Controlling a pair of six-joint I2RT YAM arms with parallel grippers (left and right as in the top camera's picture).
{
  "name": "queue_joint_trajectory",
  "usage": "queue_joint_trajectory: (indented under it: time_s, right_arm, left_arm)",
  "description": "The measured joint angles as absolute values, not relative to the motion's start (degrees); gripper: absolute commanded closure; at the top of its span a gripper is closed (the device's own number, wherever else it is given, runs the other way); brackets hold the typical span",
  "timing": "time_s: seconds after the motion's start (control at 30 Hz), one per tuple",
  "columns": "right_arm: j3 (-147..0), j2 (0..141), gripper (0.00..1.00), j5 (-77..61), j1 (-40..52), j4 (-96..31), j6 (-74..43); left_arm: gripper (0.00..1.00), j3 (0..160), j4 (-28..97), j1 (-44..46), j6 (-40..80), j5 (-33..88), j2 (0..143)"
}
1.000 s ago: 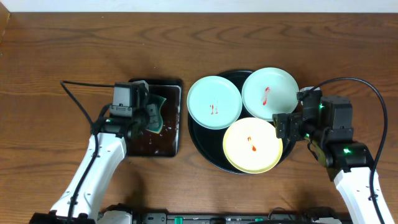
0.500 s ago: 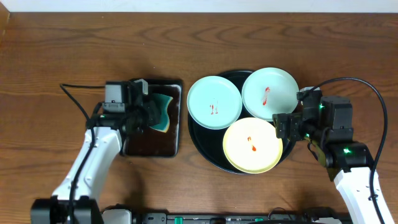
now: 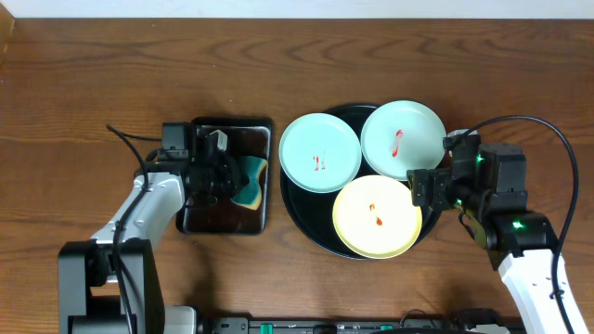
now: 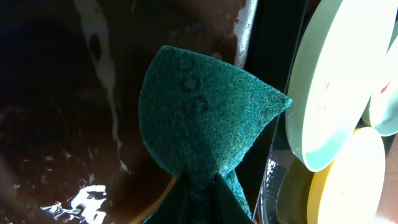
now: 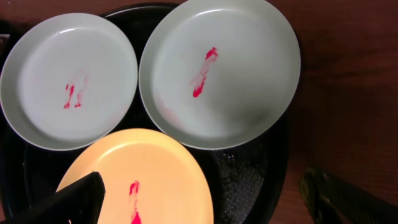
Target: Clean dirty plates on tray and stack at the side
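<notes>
Three plates lie on the round black tray [image 3: 304, 225]: a mint one at the left [image 3: 320, 153], a mint one at the back right [image 3: 403, 139] and a yellow one in front [image 3: 376, 216]. Each has a red smear at its centre. My left gripper [image 3: 228, 176] is shut on a teal sponge [image 3: 249, 182] over the right side of the small rectangular tray [image 3: 219, 223]. In the left wrist view the sponge [image 4: 202, 118] fans out from the pinched jaws, just left of the mint plate [image 4: 329, 81]. At the black tray's right rim my right gripper [image 3: 429, 190] stands open, holding nothing, with one finger [image 5: 81, 199] over the yellow plate [image 5: 134, 180].
The rectangular metal-rimmed tray has a dark, smeared bottom and sits directly left of the black tray. Bare wooden table [image 3: 520, 83] surrounds both trays. Cables [image 3: 538, 125] run from each arm.
My left gripper has swung to point right, carrying the sponge from the rectangular tray's upper part toward its right edge, nearer the plates. The right arm has not moved.
</notes>
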State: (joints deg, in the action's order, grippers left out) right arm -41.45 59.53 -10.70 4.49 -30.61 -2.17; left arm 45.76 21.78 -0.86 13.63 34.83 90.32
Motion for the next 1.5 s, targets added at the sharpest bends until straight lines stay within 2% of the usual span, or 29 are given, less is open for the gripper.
queue_joint_trajectory:
  time_s: [0.73, 1.07, 1.23, 1.5]
  right_arm:
    - [-41.45, 59.53, 0.01, -10.7, 4.49, -30.61, -2.17]
    - [-41.45, 59.53, 0.01, -10.7, 4.49, -30.61, -2.2]
    - [-41.45, 59.53, 0.01, -10.7, 4.49, -30.61, -2.17]
    - [-41.45, 59.53, 0.01, -10.7, 4.49, -30.61, -2.17]
  left_arm:
    - [0.92, 45.76, 20.27, 4.95, 17.39, 35.44, 90.35]
    - [0.93, 45.76, 19.97, 4.97, 20.38, 35.46, 90.35]
    - [0.93, 45.74, 15.99, 4.25, 20.38, 35.7, 90.32]
    - [0.93, 45.74, 14.92, -0.32, 15.94, 35.86, 85.62]
